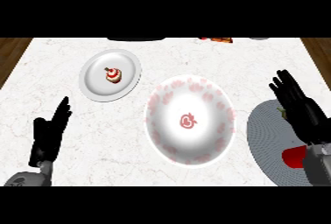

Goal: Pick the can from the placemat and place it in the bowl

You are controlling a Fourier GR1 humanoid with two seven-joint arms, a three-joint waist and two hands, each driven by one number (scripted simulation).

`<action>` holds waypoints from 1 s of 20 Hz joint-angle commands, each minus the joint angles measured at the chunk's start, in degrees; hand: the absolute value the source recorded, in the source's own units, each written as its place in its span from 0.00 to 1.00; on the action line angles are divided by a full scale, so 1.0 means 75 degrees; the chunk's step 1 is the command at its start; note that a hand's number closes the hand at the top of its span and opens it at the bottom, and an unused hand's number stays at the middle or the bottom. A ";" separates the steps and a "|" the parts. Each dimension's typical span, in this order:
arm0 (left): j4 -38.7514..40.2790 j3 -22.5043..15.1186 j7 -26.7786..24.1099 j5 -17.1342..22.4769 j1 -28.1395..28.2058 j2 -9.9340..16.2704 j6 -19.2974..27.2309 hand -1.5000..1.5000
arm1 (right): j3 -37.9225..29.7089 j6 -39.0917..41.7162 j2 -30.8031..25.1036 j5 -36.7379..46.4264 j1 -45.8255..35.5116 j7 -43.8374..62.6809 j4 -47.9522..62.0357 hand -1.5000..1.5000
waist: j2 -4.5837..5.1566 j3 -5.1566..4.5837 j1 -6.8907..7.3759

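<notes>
- Counter (pixel 71 144), marble, runs to wooden edges at both sides; bare room lies between the dishes.
- Bowl (pixel 213 94), white with red marks, sits at centre.
- Placemat (pixel 265 131), grey, meets the right edge.
- Plate (pixel 97 87) holds a small cake (pixel 114 75).
- Right hand (pixel 296 105) hovers over the placemat, fingers straight, spread.
- Left hand (pixel 50 131) rests lower left, fingers up.
- Can (pixel 294 156), red, lies on the placemat beside the right forearm.

— What did the surface (pixel 97 131) look like?
— White marble with faint veins, wood showing past its left and right edges.
— And what lay on it?
— A small white plate (pixel 97 89) at upper left, a large white bowl (pixel 169 151) with pink spots at the middle, and a grey ribbed placemat (pixel 268 135) at the right edge, all set apart from each other
</notes>
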 commanded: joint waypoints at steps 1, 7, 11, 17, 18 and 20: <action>-0.0617 -0.0036 0.0179 -0.0255 0.0022 -0.0016 0.0247 0.50 | -0.0236 0.1212 -0.0381 -0.0170 -0.0371 -0.0809 0.0560 1.00 | -0.0058 -0.0062 0.0070; -0.0579 0.0369 -0.0244 -0.0046 -0.0568 0.0262 0.0098 0.50 | -0.0423 0.2572 -0.3464 0.1687 -0.1252 -0.1132 -0.1333 1.00 | -0.0431 -0.0291 -0.0320; -0.1103 0.0735 -0.0151 0.0339 -0.0485 0.0376 -0.0014 0.50 | -0.1267 0.2379 -0.3596 0.2474 0.1012 -0.3220 -0.0230 0.00 | -0.0114 -0.0026 -0.0362; -0.1472 0.0659 0.0103 0.0233 -0.0393 0.0391 -0.0071 0.50 | -0.1925 0.2506 -0.4003 0.3648 0.2806 -0.7009 0.0436 0.00 | -0.0091 -0.0050 -0.0192; -0.2124 0.0700 0.0409 0.0242 -0.0168 0.0537 -0.0036 0.50 | -0.2002 0.2427 -0.3956 0.3651 0.2939 -0.7215 0.0682 0.00 | -0.0100 -0.0052 -0.0090; -0.1631 0.0831 0.0336 0.0241 -0.0551 0.0506 -0.0258 0.50 | -0.2440 0.2546 -0.4310 0.3545 0.3077 -0.7341 0.0984 0.00 | -0.0078 -0.0067 -0.0108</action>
